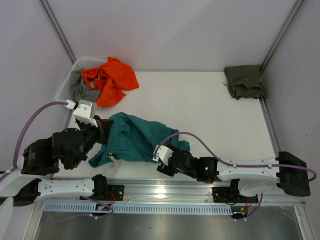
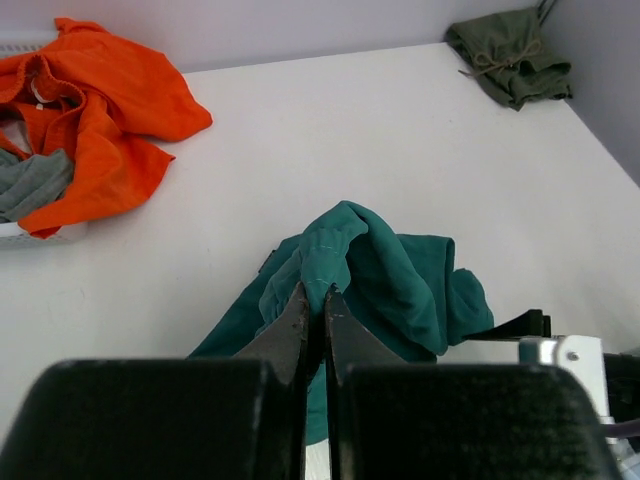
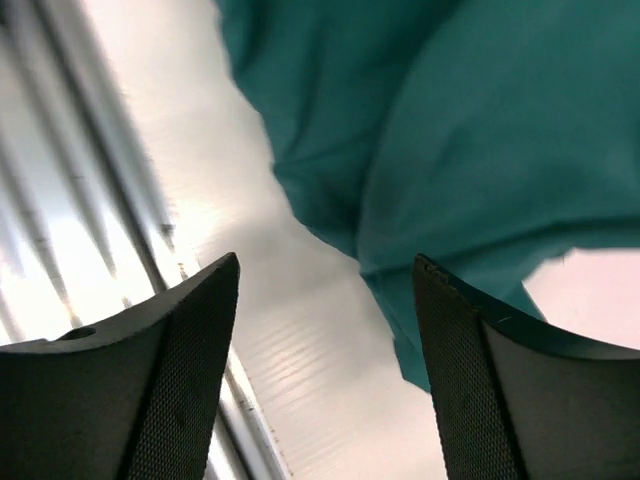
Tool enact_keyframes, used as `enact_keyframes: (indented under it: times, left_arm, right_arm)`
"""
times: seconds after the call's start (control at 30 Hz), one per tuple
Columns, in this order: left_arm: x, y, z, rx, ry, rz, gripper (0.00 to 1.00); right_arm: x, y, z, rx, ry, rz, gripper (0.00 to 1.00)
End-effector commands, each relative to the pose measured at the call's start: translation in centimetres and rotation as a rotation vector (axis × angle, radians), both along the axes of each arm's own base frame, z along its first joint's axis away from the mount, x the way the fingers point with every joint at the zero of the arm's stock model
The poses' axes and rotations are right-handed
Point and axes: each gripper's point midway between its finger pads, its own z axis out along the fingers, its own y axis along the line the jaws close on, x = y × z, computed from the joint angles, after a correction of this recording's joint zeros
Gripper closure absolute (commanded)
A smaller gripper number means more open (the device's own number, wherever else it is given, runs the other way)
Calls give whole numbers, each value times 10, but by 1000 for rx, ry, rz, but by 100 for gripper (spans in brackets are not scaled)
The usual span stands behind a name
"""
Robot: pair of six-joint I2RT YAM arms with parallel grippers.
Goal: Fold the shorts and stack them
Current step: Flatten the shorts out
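currently left fingers (image 2: 290,328) are pinched tight on a raised fold of the teal shorts (image 2: 400,280), held up off the counter (image 2: 330,130). right fingers (image 3: 190,330) are spread wide w/ nothing btw them, teal cloth just beyond the tips. teal pair lies crumpled near the front edge, btw both arms. olive shorts (image 1: 244,81) sit in a compact bundle at the far right corner, well apart. orange cloth (image 1: 111,79) spills from a white basket (image 1: 66,84) far left, beside grey cloth (image 1: 82,91).
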Motion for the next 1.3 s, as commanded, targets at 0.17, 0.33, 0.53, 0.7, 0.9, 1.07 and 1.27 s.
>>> enact_keyframes:
  times: [0.17,0.33,0.53,0.7,0.9,1.07,1.27]
  left_arm:
    - [0,10,22,-27,-42,2,100]
    - [-2,7,22,-32,-38,-21,100]
    - [-2,6,25,-31,-41,-20,100]
    - [-3,11,30,-37,-46,-22,100]
    - [-4,21,28,-37,-31,1,100]
    - [-2,21,18,-10,-18,28,100]
    - [2,16,6,5,-11,57,99]
  right_arm:
    - [52,-4,6,-9,-144,-254,31]
    - [60,-1,14,21,-191,-302,46]
    - [75,-4,20,29,-231,-369,71]
    - [85,-5,30,63,-198,-398,100]
    - [96,-30,56,139,-176,-464,100]
    - [78,-47,103,277,-18,-434,100]
    - [3,-28,89,106,250,-211,100]
